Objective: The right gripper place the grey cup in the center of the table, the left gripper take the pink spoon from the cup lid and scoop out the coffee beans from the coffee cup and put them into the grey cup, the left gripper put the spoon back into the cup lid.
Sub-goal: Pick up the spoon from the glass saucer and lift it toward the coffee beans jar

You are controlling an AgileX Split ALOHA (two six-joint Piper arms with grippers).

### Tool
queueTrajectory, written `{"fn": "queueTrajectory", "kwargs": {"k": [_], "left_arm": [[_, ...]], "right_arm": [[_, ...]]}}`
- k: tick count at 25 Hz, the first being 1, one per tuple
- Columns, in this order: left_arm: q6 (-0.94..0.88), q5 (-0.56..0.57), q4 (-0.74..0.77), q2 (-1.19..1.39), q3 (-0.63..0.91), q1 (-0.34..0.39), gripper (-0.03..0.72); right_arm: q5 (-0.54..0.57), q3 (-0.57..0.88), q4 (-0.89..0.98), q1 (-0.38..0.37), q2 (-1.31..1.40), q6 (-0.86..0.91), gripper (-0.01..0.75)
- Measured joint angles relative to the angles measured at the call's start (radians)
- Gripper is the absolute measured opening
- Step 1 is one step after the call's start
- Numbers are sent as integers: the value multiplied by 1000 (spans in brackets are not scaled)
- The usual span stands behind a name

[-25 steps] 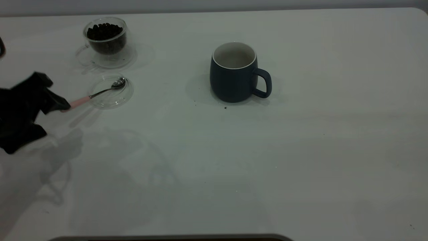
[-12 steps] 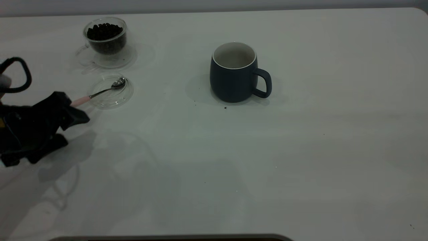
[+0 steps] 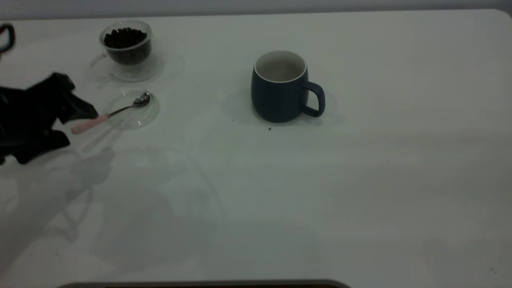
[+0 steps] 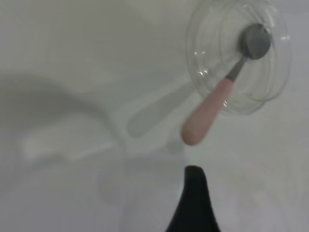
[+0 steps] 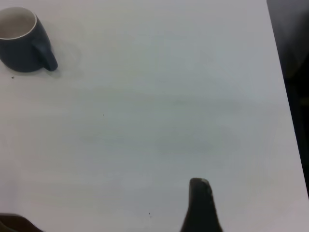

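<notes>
The pink spoon [image 3: 86, 125] lies with its metal bowl in the cup lid [image 3: 149, 114] and its pink handle sticking out over the table [image 3: 256, 192]. My left gripper [image 3: 80, 129] is open at the handle's free end, not holding it. In the left wrist view one finger [image 4: 194, 198] sits just short of the pink spoon [image 4: 207, 116] and the cup lid [image 4: 212, 53]. The coffee cup [image 3: 127, 48] holds coffee beans [image 3: 125, 37] behind the lid. The grey cup [image 3: 278, 98] stands upright mid-table, its inside bare. One finger [image 5: 200, 205] of my right gripper hangs over bare table, far from the grey cup [image 5: 21, 48].
A few dark specks [image 3: 269, 129] lie in front of the grey cup. The table's right edge [image 5: 285, 106] shows in the right wrist view, with dark floor beyond it. A dark strip [image 3: 208, 285] runs along the near edge.
My left gripper swung toward the near side of the spoon handle, then came back up to the handle's end. The spoon, lid and both cups have not moved.
</notes>
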Motion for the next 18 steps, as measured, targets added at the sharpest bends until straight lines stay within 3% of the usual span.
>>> {"fn": "queueTrajectory", "kwargs": {"k": [5,9,12,18], "left_arm": [[-269,210,311,-81,-83,0,665],[-635,349,774,-122,-221,0,664],[-968,366,1165,-133,-329,-3,664],[-1062,316,1277,-133,-407,-44,652]], "right_arm": [[0,0,0,0,0,0,590],[0,0,0,0,0,0,590],[0,0,0,0,0,0,590],[0,0,0,0,0,0,590]]}}
